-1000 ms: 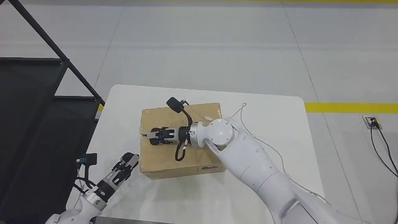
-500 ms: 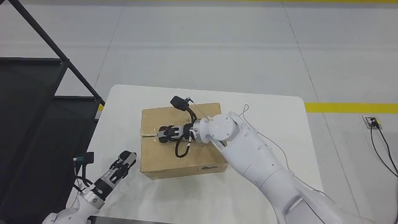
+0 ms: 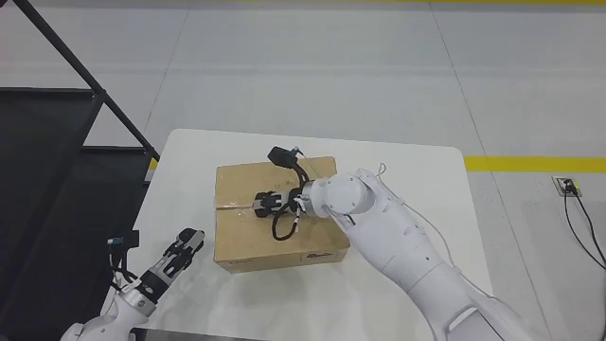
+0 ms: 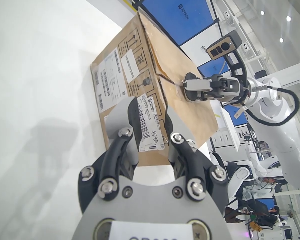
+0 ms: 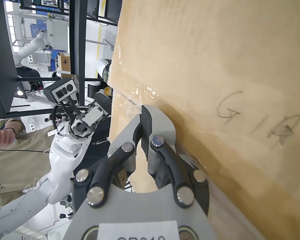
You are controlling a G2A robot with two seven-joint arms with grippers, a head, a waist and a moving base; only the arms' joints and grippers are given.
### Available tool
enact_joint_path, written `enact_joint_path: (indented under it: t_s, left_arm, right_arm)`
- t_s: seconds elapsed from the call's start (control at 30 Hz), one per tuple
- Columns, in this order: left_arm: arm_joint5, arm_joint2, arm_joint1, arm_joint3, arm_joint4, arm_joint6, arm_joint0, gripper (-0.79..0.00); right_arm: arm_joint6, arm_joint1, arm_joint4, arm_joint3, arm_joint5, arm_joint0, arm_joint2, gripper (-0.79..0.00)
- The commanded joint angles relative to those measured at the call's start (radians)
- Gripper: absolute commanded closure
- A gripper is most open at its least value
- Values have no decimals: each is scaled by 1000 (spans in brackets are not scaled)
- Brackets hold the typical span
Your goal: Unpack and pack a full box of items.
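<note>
**Right gripper slides along the box seam**

Since the earlier frames we see the left gripper (image 3: 189, 240) stay almost in place beside the box. The right gripper (image 3: 261, 206) has travelled along the central seam (image 3: 232, 208) of the box (image 3: 241, 237), from the seam's left end toward the middle of the lid. The box itself has not shifted.

The left gripper hangs over the narrow strip of tabletop between the left edge and the box's left side, near the box's near left corner but apart from it. Its jaws stand apart in the left wrist view (image 4: 150, 121), with nothing between them. The box rests closed, left of the tabletop's middle and closer to the far edge than to the near one. The right gripper lies low across the lid. In its own wrist view (image 5: 143, 123) we see the jaws pressed together, with the tips touching the glossy taped seam (image 5: 130, 96). To the right of the box a broad stretch of tabletop runs open to the right edge. A thinner band lies open along the far edge.

On the box's left side (image 4: 115, 81) we see several white labels (image 4: 131, 63) with barcodes and a row of printed handling symbols (image 4: 137, 56). The lid (image 5: 215, 51) carries faint pencil handwriting (image 5: 260, 123) beside the right gripper.
</note>
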Motion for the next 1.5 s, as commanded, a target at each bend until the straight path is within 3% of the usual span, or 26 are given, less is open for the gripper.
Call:
enact_joint_path:
  t_s: [0.0, 0.53, 1.17, 1.47]
  left_arm:
    - [2, 1, 0, -1, 3, 1, 0, -283]
    - [8, 0, 0, -9, 9, -1, -3, -280]
    - [16, 15, 1, 1, 15, -22, -32, -274]
    - [16, 14, 3, 4, 16, -32, -40, -274]
  right_arm:
    - [9, 13, -14, -24, 15, -12, 22, 0]
    - [71, 112, -128, -239, 117, -153, 207, 0]
    - [118, 205, -123, -414, 154, -312, 464, 0]
    - [131, 235, -75, -425, 140, -368, 559, 0]
